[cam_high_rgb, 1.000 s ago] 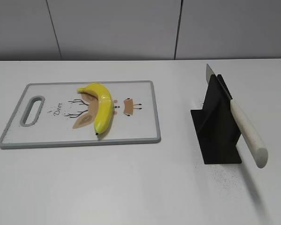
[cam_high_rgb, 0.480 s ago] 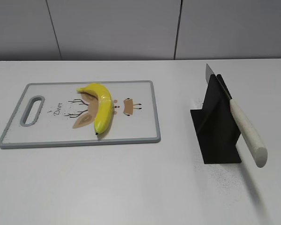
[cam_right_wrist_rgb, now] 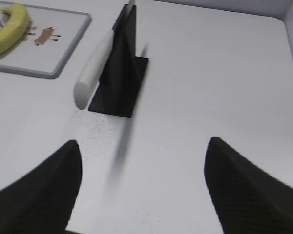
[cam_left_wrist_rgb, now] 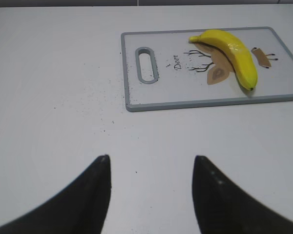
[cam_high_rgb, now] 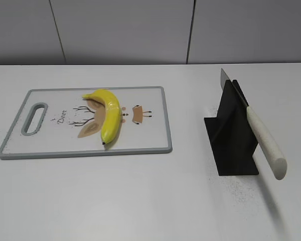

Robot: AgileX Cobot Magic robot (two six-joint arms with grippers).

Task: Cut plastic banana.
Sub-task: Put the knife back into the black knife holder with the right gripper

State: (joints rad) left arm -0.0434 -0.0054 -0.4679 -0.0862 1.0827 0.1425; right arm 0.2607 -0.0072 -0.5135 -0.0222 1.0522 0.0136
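A yellow plastic banana point(cam_high_rgb: 108, 114) lies whole on a white cutting board point(cam_high_rgb: 150, 140) at the table's left; it also shows in the left wrist view point(cam_left_wrist_rgb: 234, 53) and the right wrist view point(cam_right_wrist_rgb: 10, 27). A knife with a cream handle point(cam_high_rgb: 263, 140) rests slanted in a black stand point(cam_high_rgb: 230, 135) on the right, handle toward the front point(cam_right_wrist_rgb: 95, 68). My left gripper point(cam_left_wrist_rgb: 151, 163) is open and empty over bare table, short of the board. My right gripper point(cam_right_wrist_rgb: 144, 148) is open and empty, short of the stand. Neither gripper shows in the exterior view.
The cutting board point(cam_left_wrist_rgb: 136, 105) has a grey rim, a handle slot point(cam_left_wrist_rgb: 146, 64) and a deer drawing. The table is white with dark specks point(cam_left_wrist_rgb: 95, 97). A grey wall runs behind the table's far edge.
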